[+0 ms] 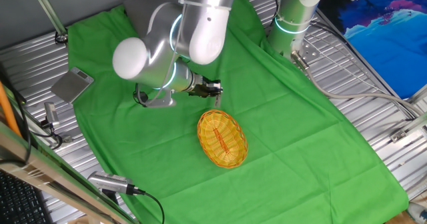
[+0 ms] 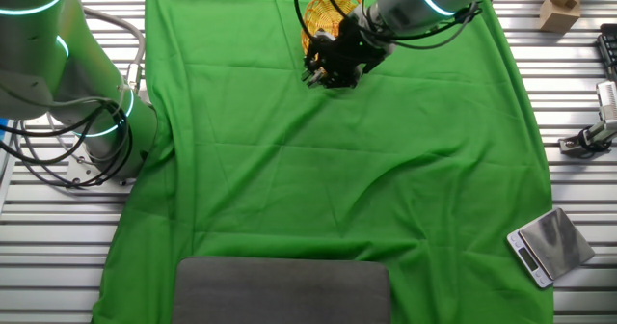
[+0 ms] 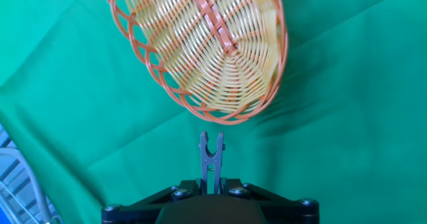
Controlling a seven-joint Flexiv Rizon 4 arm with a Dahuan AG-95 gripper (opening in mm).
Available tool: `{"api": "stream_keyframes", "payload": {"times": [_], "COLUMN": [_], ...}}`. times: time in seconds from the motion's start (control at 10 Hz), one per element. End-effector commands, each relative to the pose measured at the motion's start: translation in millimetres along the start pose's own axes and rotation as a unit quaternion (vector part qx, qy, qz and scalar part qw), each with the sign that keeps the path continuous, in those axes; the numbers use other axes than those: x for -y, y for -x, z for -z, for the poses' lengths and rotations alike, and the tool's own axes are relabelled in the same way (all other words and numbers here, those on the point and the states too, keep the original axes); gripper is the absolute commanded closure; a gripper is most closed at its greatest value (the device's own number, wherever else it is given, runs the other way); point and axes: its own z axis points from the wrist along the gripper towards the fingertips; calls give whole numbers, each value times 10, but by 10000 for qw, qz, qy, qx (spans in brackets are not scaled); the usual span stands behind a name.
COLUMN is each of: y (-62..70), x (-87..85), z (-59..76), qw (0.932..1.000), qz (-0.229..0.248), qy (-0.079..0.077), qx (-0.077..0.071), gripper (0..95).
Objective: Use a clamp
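Basket (image 3: 220, 51) showing pale yellow weave, orange rim and stripe — cloth (image 3: 347, 117) lying plain green; clamp (image 3: 211, 159) showing grey; gripper (image 3: 211, 196) black.

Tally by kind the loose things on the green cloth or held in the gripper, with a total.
Oval yellow wicker basket with orange rim: 1
Small pale grey spring clamp, held between the black gripper fingers: 1
Grey rectangular mat at the cloth's edge: 1
Total: 3
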Motion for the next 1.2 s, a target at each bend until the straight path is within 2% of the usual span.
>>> {"api": "stream_keyframes", "payload": {"times": [0.1,0.4,0.5,0.8,1.2], "y": [-15,-14,-10,-3,9], "x": [-34,-54,-24,21,46], "z": [-27,-93,-131,-179,-195], "qw": [10000,9999,9999,9997,9996], "qz": [-14,-39,-25,-10,-77], "qy": [3,4,40,38,3], "qx": [30,96,162,227,289], "gripper": [950,950,950,950,950]}}
